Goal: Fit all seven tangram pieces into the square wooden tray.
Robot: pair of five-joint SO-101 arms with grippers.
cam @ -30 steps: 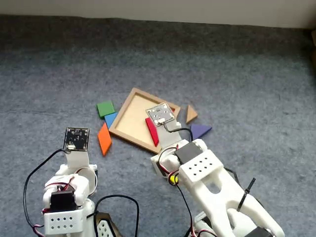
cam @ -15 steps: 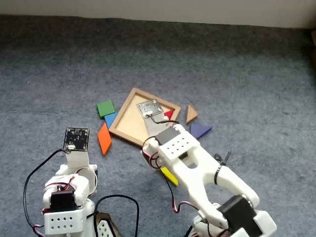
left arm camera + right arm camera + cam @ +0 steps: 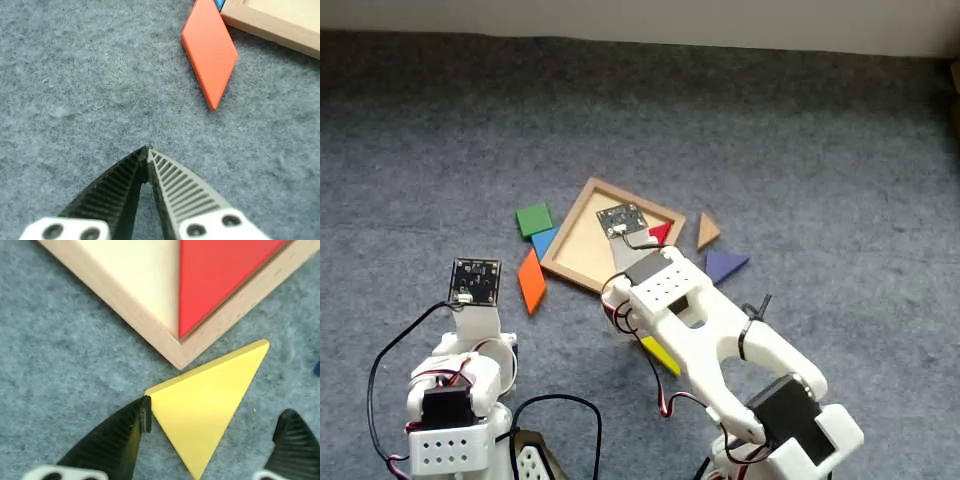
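The square wooden tray [image 3: 582,238] lies mid-table with a red triangle [image 3: 662,233] flat in its right corner. Outside it lie a green square [image 3: 533,219], a blue piece [image 3: 542,240], an orange parallelogram [image 3: 531,281], a tan triangle [image 3: 707,230], a purple triangle [image 3: 725,264] and a yellow triangle [image 3: 662,355]. My right gripper [image 3: 219,426] is open low over the carpet, and the yellow triangle [image 3: 210,412] lies between its fingers, just off the tray's near corner [image 3: 175,354]. My left gripper [image 3: 147,153] is shut and holds nothing, on the carpet short of the orange parallelogram [image 3: 210,50].
Grey carpet covers the whole table. The right arm [image 3: 720,340] reaches over the tray's near corner and hides part of it. The left arm [image 3: 460,390] stands at the near left. Open carpet stretches beyond and to the right of the pieces.
The right arm's wrist has swung left and farther over the tray. The red triangle has not moved. The left arm has not moved.
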